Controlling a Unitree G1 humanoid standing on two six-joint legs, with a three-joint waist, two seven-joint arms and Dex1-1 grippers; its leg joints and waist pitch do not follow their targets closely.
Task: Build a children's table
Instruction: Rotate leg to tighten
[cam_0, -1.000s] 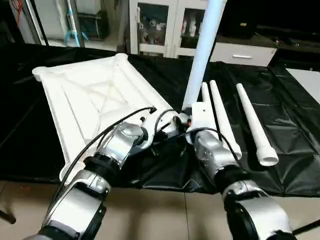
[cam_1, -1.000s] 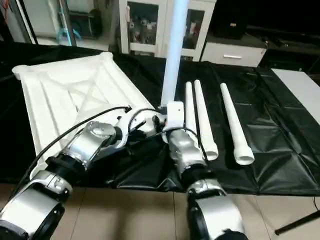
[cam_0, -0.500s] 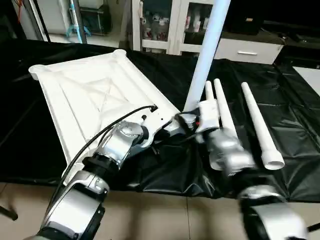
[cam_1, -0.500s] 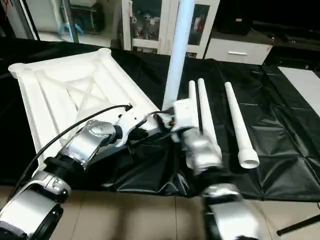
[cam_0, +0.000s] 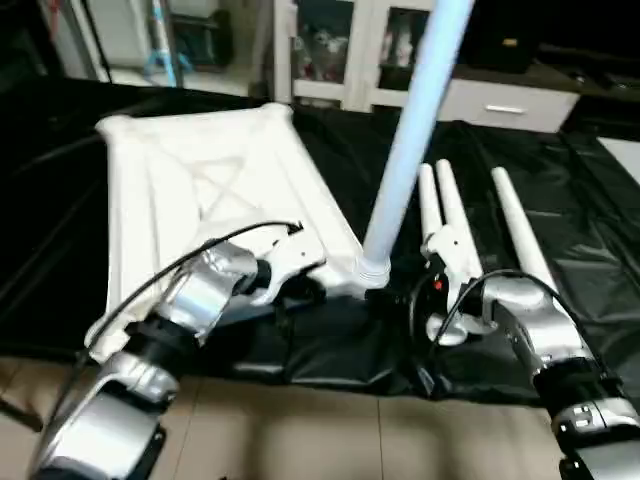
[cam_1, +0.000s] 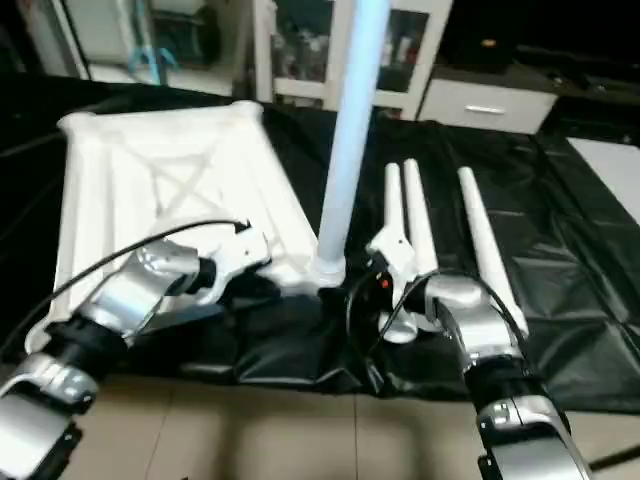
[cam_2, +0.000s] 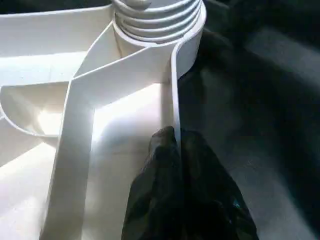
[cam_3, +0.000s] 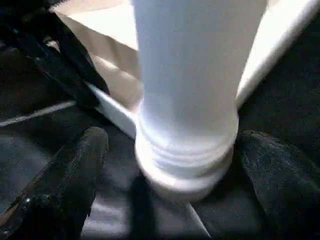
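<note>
The left gripper (cam_2: 176, 145) is pinched tight on the thin side wall of the white table top (cam_0: 190, 180). The right gripper (cam_3: 167, 165) is wide open, one finger on each side of the standing leg (cam_3: 192, 85), not touching it. The leg stands in the corner socket (cam_2: 160, 20) just past the left fingertips.

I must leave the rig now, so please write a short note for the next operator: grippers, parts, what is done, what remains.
Left gripper: shut on the rim of the table top, near the corner socket.
Right gripper: open, fingers on either side of the upright leg, not touching it.
Done: this leg stands in the near corner socket.
Left: three legs lie on the black cover, to the right; three sockets to fill.
</note>
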